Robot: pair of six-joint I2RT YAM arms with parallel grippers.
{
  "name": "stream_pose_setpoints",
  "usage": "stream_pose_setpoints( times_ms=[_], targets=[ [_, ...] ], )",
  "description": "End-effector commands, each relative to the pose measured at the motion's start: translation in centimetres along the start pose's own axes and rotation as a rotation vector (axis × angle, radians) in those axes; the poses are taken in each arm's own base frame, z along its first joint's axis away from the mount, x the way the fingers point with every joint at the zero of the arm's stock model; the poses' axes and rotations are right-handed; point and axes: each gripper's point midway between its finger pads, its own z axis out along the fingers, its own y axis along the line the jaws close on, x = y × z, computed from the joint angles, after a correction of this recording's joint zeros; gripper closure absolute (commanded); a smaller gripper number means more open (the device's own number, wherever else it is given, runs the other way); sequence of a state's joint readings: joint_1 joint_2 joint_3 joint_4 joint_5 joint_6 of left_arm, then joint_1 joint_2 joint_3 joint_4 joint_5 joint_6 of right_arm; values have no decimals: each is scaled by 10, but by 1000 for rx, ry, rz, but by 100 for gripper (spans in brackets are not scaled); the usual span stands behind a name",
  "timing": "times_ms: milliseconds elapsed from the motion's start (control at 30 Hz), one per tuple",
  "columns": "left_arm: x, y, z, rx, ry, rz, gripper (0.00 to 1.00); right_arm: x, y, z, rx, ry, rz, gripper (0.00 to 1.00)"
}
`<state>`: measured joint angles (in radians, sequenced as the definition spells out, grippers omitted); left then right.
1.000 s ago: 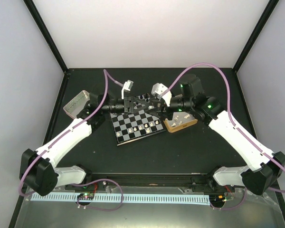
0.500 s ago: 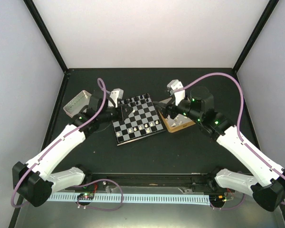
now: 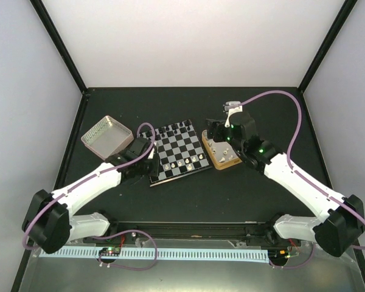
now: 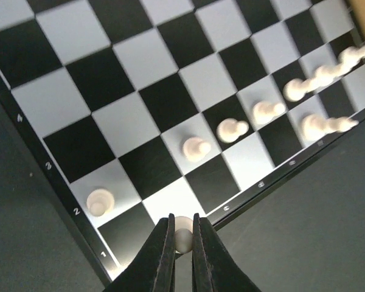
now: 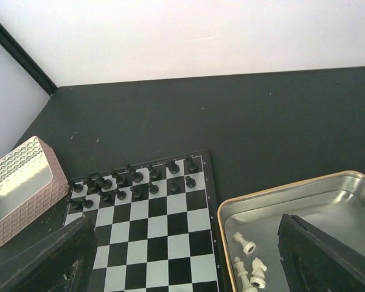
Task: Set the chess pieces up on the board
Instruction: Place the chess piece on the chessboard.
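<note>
One white piece (image 4: 182, 233) is pinched in the left fingers (image 4: 159, 258), tips clamped on it just over the nearest row of the board (image 3: 181, 148), close to the left corner. Can't tell if it's touching down yet. It's gripped from above, probably so the neighbours don't get knocked. White pawns (image 4: 231, 129) line the second row with one gap visible. Black pieces (image 5: 134, 182) fill the two far rows. Right fingers (image 5: 319, 258) are spread wide and carry nothing. They hang over the gold-rimmed tin (image 5: 316, 210) on the counter, where several spare white pieces (image 5: 248, 261) lie. That looks staged for the next pick. My read: the white back row is in progress.
</note>
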<state>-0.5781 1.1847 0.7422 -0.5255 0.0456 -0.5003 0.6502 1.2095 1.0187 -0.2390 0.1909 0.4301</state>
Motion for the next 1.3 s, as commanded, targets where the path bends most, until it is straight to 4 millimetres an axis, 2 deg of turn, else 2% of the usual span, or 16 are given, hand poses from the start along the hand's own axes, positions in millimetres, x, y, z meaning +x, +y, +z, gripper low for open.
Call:
stream_pose_setpoints(
  times_ms=[0, 133, 433, 667, 1000, 1133, 1267],
  targets=[
    [3, 5, 14, -29, -7, 21, 98, -2, -9, 5, 60, -19, 78, 18],
    [6, 6, 25, -39, 2, 22, 98, 2, -12, 8, 71, -3, 85, 18],
    [-6, 11, 43, -94, -24, 28, 99, 4, 4, 10, -20, 17, 54, 18],
    [-7, 16, 49, -119, -26, 42, 96, 10, -8, 13, 46, 29, 57, 18],
    [-4, 17, 55, -124, -20, 62, 93, 12, -9, 15, 50, 36, 41, 18],
    [-2, 19, 56, -128, -13, 62, 88, 14, -10, 16, 54, 41, 34, 18],
    [-4, 18, 50, -127, -19, 56, 79, 12, -9, 15, 51, 36, 43, 18]
  ],
)
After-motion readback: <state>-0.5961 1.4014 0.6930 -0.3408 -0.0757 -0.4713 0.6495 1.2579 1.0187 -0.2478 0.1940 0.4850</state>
